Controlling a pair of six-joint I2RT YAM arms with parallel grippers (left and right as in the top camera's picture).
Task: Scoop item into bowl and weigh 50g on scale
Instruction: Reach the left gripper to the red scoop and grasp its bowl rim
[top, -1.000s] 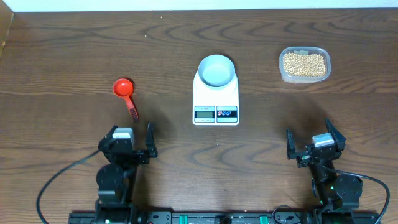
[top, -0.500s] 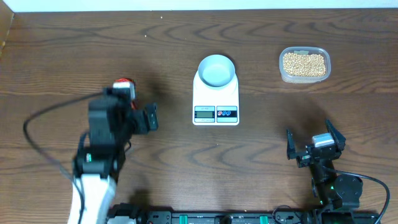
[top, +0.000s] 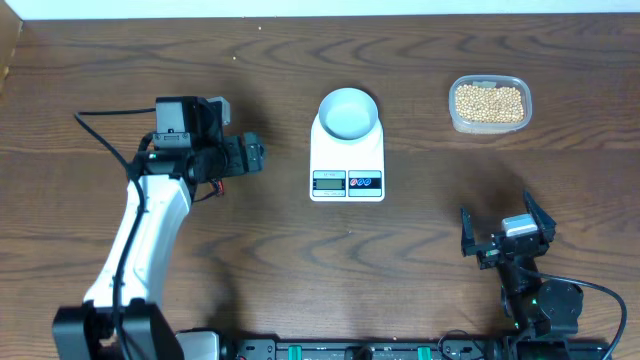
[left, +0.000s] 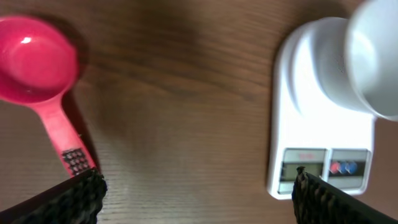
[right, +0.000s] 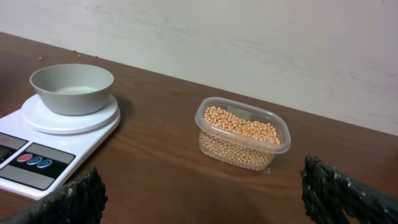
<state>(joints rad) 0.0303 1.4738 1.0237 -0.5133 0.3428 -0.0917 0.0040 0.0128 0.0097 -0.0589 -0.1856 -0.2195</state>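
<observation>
From overhead, my left claw (top: 248, 156) hangs over the brown wooden table (top: 100, 60), left of the flat white rectangular digital scale (top: 347, 165). My arm hides most of the scoop. The small round pale blue-white bowl (top: 348, 112) sits on the scale's far end, empty. The small round beige-yellow beans (top: 489, 102) nearly all lie in the clear rounded-rectangular plastic tub (top: 451, 110), far right, well apart from the scale. My right claw (top: 497, 215) sits near the front edge, jaws spread, holding nothing.

Left wrist view: left claw (left: 199, 180) is wide open and empty. The red plastic measuring scoop (left: 38, 68) lies flat on the wood, handle end just beside one fingertip (left: 74, 199). Scale (left: 298, 124) and bowl (left: 373, 56) are at the right.

Right wrist view: right claw (right: 202, 168) is open and faces the tub (right: 202, 118) of beans (right: 239, 127). Bowl (right: 72, 87) is on the scale (right: 37, 158).

The step looks like reaching for the scoop, with nothing scooped yet. Next I need to centre over the handle, drop low and close across it. The handle is thin and flat, so it may slip.
</observation>
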